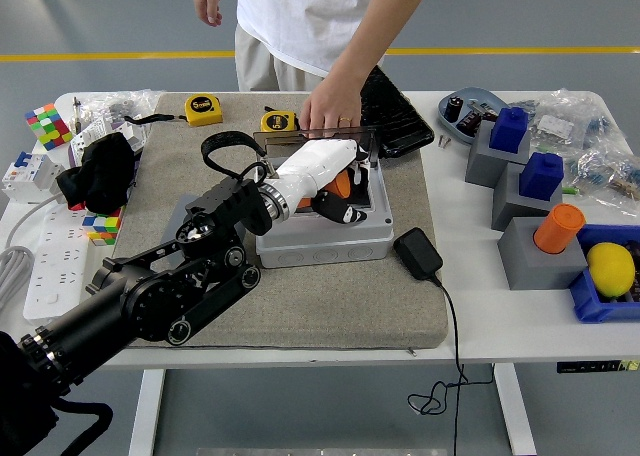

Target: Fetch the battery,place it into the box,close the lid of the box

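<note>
Battery (341, 185), orange, held at frame centre inside the open grey box (322, 238), partly covered by the white left robot hand (335, 198) with fingers curled around it. Person's hand (328, 109) resting on the raised clear lid (315, 142) at the box's far edge. Risk: lid lowered before withdrawal, trapping the fingers; or release too high, tipping the battery against the wall. Hidden: battery underside, box floor contact. Right robot hand not visible anywhere over the surface (480, 306).
</note>
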You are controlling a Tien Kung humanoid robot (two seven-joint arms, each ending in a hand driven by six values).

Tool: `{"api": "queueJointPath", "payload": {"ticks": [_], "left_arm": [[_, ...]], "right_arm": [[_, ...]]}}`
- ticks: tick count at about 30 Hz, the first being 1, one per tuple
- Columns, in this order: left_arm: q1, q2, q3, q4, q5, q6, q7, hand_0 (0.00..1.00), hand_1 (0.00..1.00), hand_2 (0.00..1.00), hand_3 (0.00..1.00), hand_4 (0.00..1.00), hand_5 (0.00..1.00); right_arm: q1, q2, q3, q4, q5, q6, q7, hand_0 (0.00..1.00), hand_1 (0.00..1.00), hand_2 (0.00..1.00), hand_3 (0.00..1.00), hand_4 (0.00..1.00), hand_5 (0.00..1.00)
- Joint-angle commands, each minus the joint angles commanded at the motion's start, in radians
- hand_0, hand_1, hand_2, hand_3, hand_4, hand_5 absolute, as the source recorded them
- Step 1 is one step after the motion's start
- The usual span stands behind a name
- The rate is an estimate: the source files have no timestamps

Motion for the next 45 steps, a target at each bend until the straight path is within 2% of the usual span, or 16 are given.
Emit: {"api": "queueJointPath", "payload": {"ticks": [4,5,16,17,21,28,31,34,35,39,40,41,45], "left_arm": [[0.003,0.000,0.002,0.004,-0.013,0.000,-0.011,0.355,0.505,0.496,0.560,0.998,0.128],[0.003,0.000,0.001,0.004,-0.013,0.002,-0.011,0.424,0.625,0.607,0.712,0.998,0.221],[0.011,0.000,-0.010,-0.005,-0.013,-0.001,-0.017,0.450,0.641,0.629,0.733,0.998,0.240],[0.014,0.000,-0.012,-0.013,-0.017,0.001,-0.020,0.440,0.632,0.618,0.736,0.998,0.269],[0.026,0.000,-0.028,-0.050,-0.038,0.007,-0.030,0.440,0.632,0.618,0.736,0.998,0.269],[0.061,0.006,-0.091,-0.173,-0.086,0.040,-0.067,0.425,0.614,0.604,0.724,0.998,0.281],[0.074,0.019,-0.124,-0.221,-0.089,0.038,-0.062,0.416,0.610,0.598,0.716,0.998,0.294],[0.091,0.042,-0.144,-0.258,-0.088,0.026,-0.045,0.416,0.610,0.598,0.716,0.998,0.294],[0.096,0.047,-0.146,-0.264,-0.089,0.023,-0.041,0.381,0.550,0.526,0.678,0.998,0.304],[0.127,0.080,-0.152,-0.298,-0.095,0.005,-0.020,0.381,0.550,0.526,0.678,0.998,0.304],[0.140,0.095,-0.152,-0.314,-0.101,0.001,-0.017,0.381,0.550,0.526,0.678,0.998,0.304],[0.147,0.103,-0.152,-0.323,-0.105,-0.002,-0.014,0.394,0.565,0.534,0.617,0.998,0.346],[0.186,0.150,-0.156,-0.367,-0.124,-0.013,-0.014,0.394,0.565,0.534,0.617,0.998,0.346]], "right_arm": [[0.000,0.000,-0.001,0.000,0.000,0.000,0.000,0.609,0.656,0.679,0.583,0.980,0.556],[0.000,0.000,-0.002,0.000,0.000,0.000,0.000,0.609,0.656,0.679,0.583,0.980,0.555],[-0.003,0.001,0.001,0.000,0.007,-0.001,0.002,0.607,0.656,0.679,0.583,0.979,0.555],[-0.004,0.002,0.002,0.000,0.009,-0.001,0.002,0.609,0.656,0.679,0.583,0.980,0.556],[-0.006,0.001,0.005,0.000,0.010,-0.002,0.002,0.609,0.656,0.679,0.583,0.980,0.556],[-0.006,0.003,0.010,0.000,0.012,-0.003,0.003,0.609,0.656,0.679,0.583,0.980,0.556],[-0.006,0.003,0.012,0.000,0.011,-0.004,0.004,0.609,0.656,0.679,0.583,0.980,0.556],[-0.006,0.003,0.013,0.000,0.009,-0.004,0.003,0.609,0.656,0.679,0.583,0.980,0.556],[-0.006,0.003,0.013,0.000,0.009,-0.004,0.004,0.609,0.656,0.679,0.583,0.980,0.556],[-0.007,0.004,0.017,0.000,0.011,-0.004,0.004,0.609,0.656,0.679,0.583,0.980,0.556],[-0.007,0.004,0.018,0.000,0.010,-0.004,0.004,0.609,0.656,0.679,0.583,0.980,0.556],[-0.008,0.004,0.018,0.000,0.011,-0.004,0.004,0.609,0.657,0.679,0.583,0.980,0.556],[-0.008,0.004,0.020,0.000,0.010,-0.004,0.005,0.609,0.657,0.679,0.583,0.980,0.556]]}}
